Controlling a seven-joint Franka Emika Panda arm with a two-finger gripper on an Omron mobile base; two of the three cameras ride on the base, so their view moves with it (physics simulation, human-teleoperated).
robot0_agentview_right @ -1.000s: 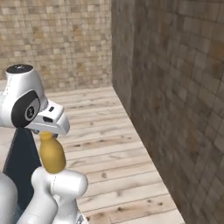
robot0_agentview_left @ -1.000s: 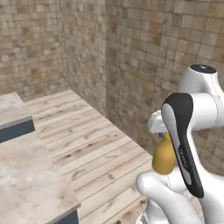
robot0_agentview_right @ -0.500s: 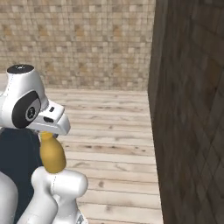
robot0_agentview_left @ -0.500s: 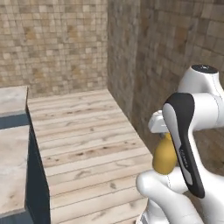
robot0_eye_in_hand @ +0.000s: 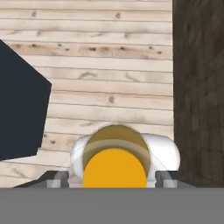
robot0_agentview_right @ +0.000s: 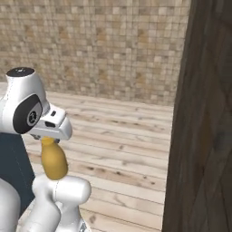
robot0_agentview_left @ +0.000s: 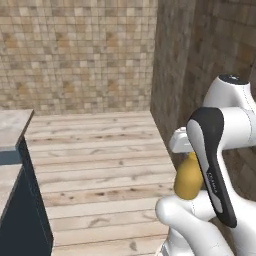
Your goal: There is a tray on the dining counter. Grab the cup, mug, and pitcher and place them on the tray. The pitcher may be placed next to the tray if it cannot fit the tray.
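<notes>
While the pitcher (robot0_agentview_left: 188, 180) hangs under the white hand in the left base view, carried over plank floor, a corner of the dining tabletop (robot0_agentview_left: 11, 131) shows at the left edge, well apart from it. Right base view: same amber pitcher (robot0_agentview_right: 53, 159) below the hand, clear of the floor, dark wall at right. Hand view: claw (robot0_eye_in_hand: 114, 177) clamped wide on the pitcher (robot0_eye_in_hand: 114, 168), seen from above between the finger tips. Status, judged: pitcher picked, in transit, delivery to tray outstanding; standing of cup and mug cannot be told.
</notes>
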